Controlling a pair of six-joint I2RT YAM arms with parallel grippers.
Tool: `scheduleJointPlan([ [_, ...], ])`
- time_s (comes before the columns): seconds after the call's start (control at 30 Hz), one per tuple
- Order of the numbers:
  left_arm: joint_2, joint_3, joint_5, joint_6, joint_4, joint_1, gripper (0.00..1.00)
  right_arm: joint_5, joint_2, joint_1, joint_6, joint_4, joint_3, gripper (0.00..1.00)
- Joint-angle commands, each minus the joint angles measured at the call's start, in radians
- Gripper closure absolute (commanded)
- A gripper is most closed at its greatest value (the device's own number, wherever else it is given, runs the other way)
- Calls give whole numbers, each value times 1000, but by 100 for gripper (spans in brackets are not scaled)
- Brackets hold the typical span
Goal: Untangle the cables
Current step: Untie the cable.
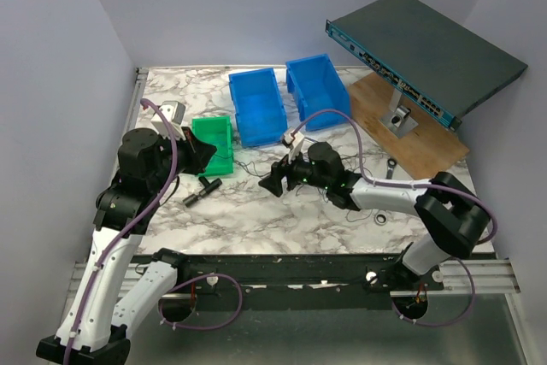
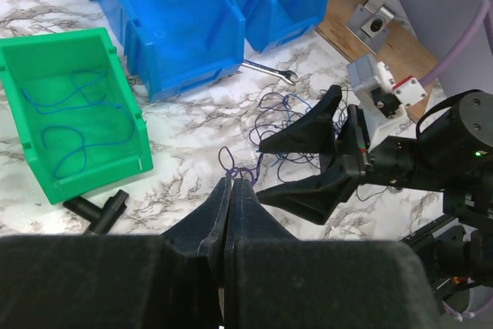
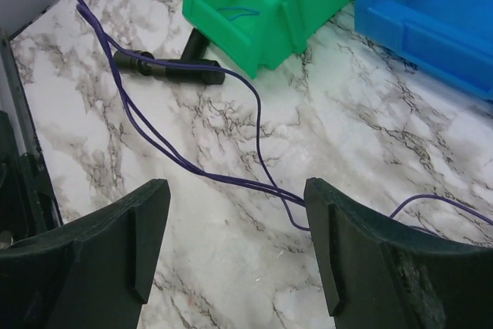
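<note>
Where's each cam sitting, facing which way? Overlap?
Top external: above, behind the bases, looks down on the table; both arms show.
Left wrist: faces the right end effector across the cables; own shut fingers at bottom.
Right wrist: low, faces the green bin; own open fingers at bottom.
Shared: both wrists see the green bin.

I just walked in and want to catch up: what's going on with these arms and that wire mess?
Two robot arms are untangling thin cables on the marble table. The left end effector is shut on a purple strand stretched out from the tangle. The right end effector is open beside the tangle, with strands running between its fingers, gripping nothing. A blue wire lies in the green bin.
</note>
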Motion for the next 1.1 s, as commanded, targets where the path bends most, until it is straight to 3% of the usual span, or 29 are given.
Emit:
scheduleJointPlan([
  [0.0,3,36,34,-2,22,6,100,-9,60,14,-85,49,32,22],
  [0.13,8,47,43,-14,28,6,100,8,107,30,-102,18,88,28],
  [0.27,4,45,10,-21,32,6,100,38,112,32,-89,3,88,52],
  [0.5,23,22,-122,13,-4,6,100,156,-71,33,8,104,-108,95],
  [0.73,42,21,-315,34,-55,7,100,303,-272,33,33,39,-254,100],
  [0.9,30,38,-471,31,-84,14,100,570,-395,30,97,26,-356,99],
  [1.07,18,51,-594,35,-113,17,100,935,-431,27,203,-113,-362,99],
])
